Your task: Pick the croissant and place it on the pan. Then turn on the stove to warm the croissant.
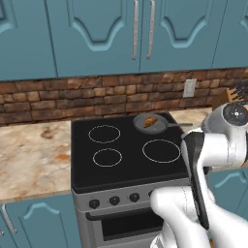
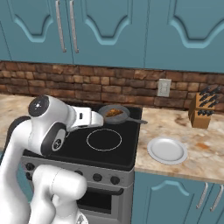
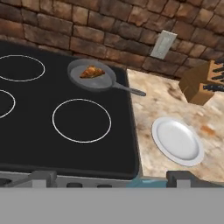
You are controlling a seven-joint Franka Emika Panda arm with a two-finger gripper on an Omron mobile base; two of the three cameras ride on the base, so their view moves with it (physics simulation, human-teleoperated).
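A: Listing the left base view: stove [image 1: 127, 160], black top, four rings; pan [image 1: 149, 123] on the rear right burner; croissant [image 1: 150, 121] lying inside it. Knobs [image 1: 114, 200] along the grey front.

B: So placing looks done; the knob step is next?

A: Judged so. The next move calls for lowering to the front panel and choosing the knob for that rear burner.

B: Right base view?

A: Adds a white plate [image 2: 167, 150] and knife block [image 2: 203, 111] on the bench [image 2: 199, 151].

B: Hand view?

A: End effector [image 3: 110, 178] fingers spread wide, holding nothing, pulled back over the stove's front edge.
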